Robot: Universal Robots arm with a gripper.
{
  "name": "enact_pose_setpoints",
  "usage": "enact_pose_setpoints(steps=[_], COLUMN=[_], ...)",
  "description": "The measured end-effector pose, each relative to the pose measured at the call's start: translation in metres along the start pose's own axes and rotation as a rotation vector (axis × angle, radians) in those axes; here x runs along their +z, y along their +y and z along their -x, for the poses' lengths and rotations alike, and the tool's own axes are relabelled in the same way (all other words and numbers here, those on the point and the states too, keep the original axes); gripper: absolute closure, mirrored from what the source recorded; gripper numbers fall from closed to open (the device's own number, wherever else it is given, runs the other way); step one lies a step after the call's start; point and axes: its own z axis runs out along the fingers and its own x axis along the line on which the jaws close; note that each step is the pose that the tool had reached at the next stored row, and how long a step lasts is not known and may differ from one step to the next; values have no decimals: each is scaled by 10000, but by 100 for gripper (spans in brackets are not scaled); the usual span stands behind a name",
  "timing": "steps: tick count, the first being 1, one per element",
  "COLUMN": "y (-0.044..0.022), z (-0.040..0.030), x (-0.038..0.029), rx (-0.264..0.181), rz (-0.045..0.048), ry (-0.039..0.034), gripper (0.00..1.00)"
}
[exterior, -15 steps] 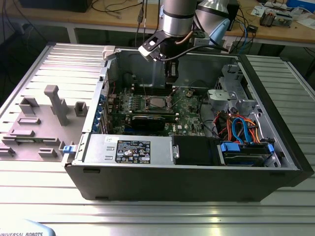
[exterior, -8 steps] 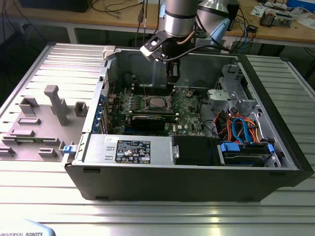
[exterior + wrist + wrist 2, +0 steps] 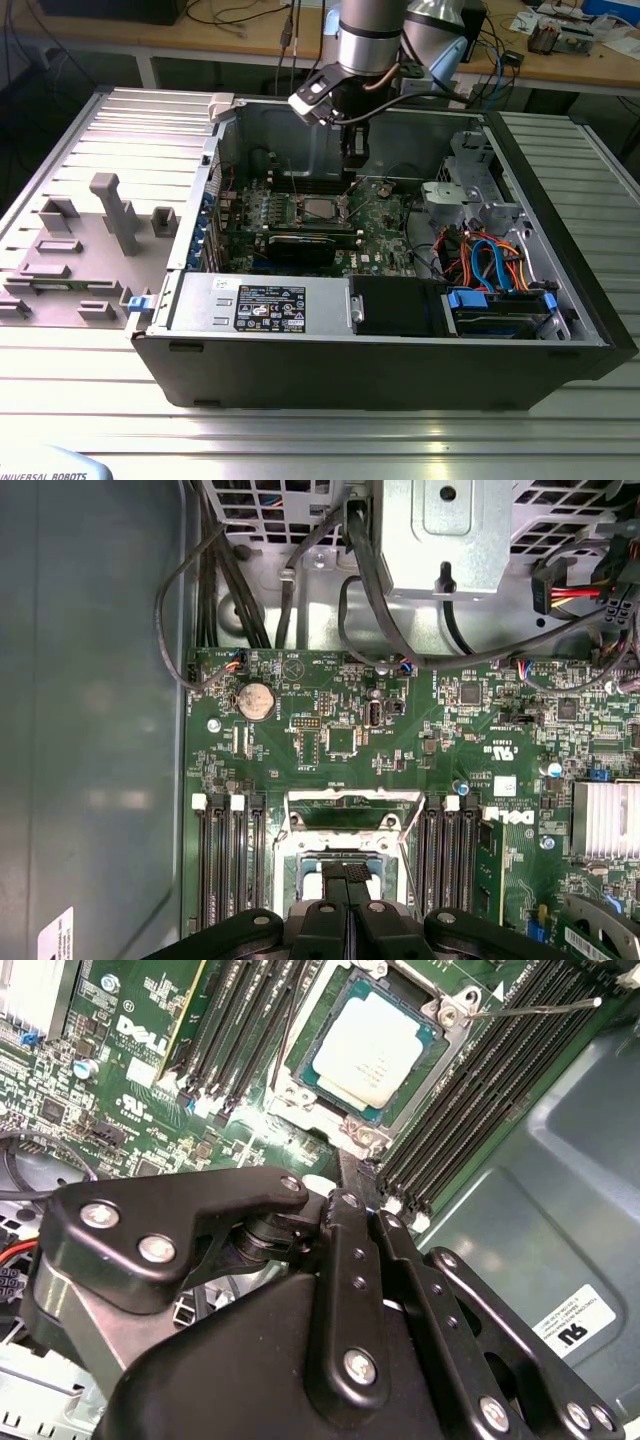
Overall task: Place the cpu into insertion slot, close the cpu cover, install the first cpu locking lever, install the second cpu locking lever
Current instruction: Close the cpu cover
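The one gripper (image 3: 357, 1190) hangs low inside the open computer case (image 3: 400, 372). Its two black fingers (image 3: 334, 878) are pressed together with nothing I can see between them. The tips sit just over one edge of the socket (image 3: 345, 846), though I can't tell whether they touch anything there.

The single chip (image 3: 372, 1042) lies in that socket. It is a small flat square with a dull, pale silver top and a thin dark border. In the exterior view it sits near the middle of the board, just below the gripper (image 3: 352, 152). One thin silver-grey metal frame (image 3: 428, 1060) lies around it, and the chip shows through its square window.

I count two thin wire levers. One lever (image 3: 530, 1007) juts out from a corner of the frame across the memory slots. The other (image 3: 287, 1035) runs along the opposite side.

Long black memory slots (image 3: 500, 1080) stand in a bank on each of two sides of the socket, set in the green circuit board (image 3: 400, 750). One round coin battery (image 3: 254, 700) sits further off on the board, and blue and orange cables (image 3: 490, 262) bunch at the case's end toward the exterior view's right. The case lies on a ribbed metal table (image 3: 300, 440).
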Motion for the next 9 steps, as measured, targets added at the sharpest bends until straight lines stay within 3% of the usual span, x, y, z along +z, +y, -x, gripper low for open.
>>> enact_pose_setpoints(steps=[9], y=[21], z=[0], x=[-3], rx=[0], rz=[0], ry=[-1], gripper=[89])
